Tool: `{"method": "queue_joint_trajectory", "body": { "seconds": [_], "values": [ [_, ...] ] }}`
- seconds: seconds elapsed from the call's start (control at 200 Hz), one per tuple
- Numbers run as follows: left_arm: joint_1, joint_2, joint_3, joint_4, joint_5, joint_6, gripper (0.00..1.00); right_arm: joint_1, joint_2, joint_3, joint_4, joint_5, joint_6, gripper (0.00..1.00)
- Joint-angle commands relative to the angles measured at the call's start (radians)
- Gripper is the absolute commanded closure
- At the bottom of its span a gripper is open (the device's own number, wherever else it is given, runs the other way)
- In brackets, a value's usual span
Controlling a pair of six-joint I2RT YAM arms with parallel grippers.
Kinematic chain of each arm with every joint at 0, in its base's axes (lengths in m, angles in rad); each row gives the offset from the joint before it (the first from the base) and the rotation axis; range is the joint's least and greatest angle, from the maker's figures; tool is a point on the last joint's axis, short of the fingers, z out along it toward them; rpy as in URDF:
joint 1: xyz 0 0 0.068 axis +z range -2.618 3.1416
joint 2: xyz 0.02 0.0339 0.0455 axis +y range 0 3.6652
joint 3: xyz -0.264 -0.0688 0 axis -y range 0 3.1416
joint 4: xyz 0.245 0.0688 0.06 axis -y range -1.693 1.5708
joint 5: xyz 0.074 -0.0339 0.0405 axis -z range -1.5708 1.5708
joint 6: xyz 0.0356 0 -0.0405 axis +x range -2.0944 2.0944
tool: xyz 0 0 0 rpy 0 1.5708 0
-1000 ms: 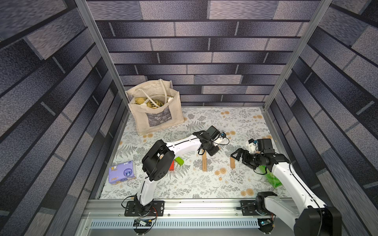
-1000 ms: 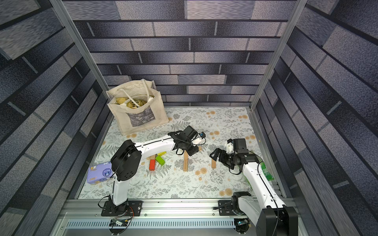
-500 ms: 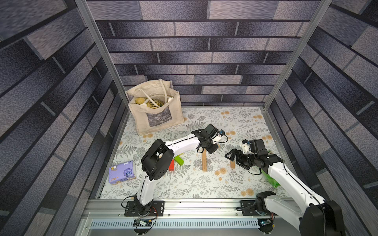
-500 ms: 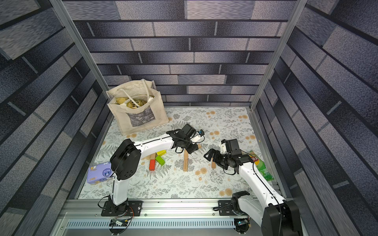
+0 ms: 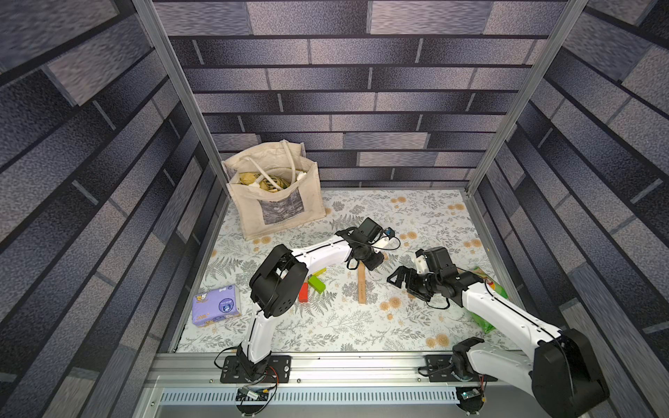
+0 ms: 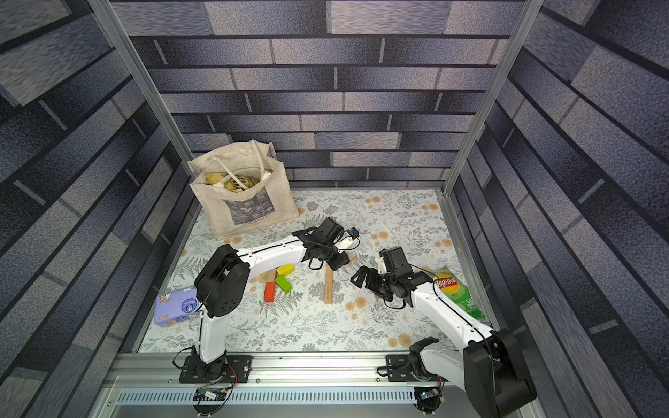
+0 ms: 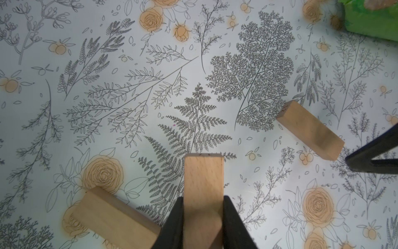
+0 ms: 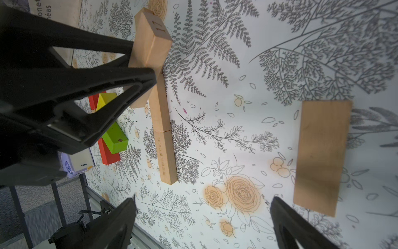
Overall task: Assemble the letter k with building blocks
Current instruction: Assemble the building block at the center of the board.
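Note:
My left gripper (image 7: 203, 198) is shut on a tan building block (image 7: 203, 172), held tilted just above the mat; the right wrist view shows this block (image 8: 150, 41) marked 11 between the fingers. Below it two tan blocks (image 8: 163, 129) lie end to end in a straight line (image 5: 362, 287). The far end of this line lies beside the left gripper. A loose tan block (image 8: 323, 155) lies flat near my right gripper (image 8: 203, 200), which hovers open over bare mat (image 5: 400, 280). Yellow (image 6: 285, 269), green (image 6: 283, 284) and red (image 6: 269, 291) blocks sit clustered by the left arm.
A canvas tote bag (image 5: 275, 195) stands at the back left. A purple tissue pack (image 5: 216, 305) lies at the left edge. A green chip bag (image 6: 454, 291) lies under the right arm at the right edge. The metal frame rail (image 5: 325, 362) borders the front.
My right gripper has moved left toward the middle of the mat, staying open. The left gripper has kept its hold on the tan block and barely shifted.

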Motion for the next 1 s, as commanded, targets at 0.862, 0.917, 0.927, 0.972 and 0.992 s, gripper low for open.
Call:
{"method": "queue_joint_trajectory", "body": {
  "seconds": [0.862, 0.917, 0.927, 0.972, 0.992],
  "values": [
    [-0.002, 0.084, 0.017, 0.013, -0.01, 0.034, 0.77, 0.038, 0.061, 0.052, 0.036, 0.044, 0.007, 0.0],
    [-0.001, 0.087, 0.018, 0.011, -0.01, 0.034, 0.75, 0.038, 0.061, 0.053, 0.034, 0.045, 0.008, 0.0],
    [0.0, 0.088, 0.02, 0.011, -0.009, 0.034, 0.75, 0.038, 0.061, 0.055, 0.033, 0.045, 0.006, 0.0],
    [0.001, 0.091, 0.023, 0.009, -0.007, 0.034, 0.74, 0.037, 0.062, 0.054, 0.033, 0.048, 0.004, 0.0],
    [0.002, 0.093, 0.024, 0.009, -0.007, 0.034, 0.74, 0.038, 0.062, 0.055, 0.03, 0.047, 0.004, 0.0]
  ]
}}
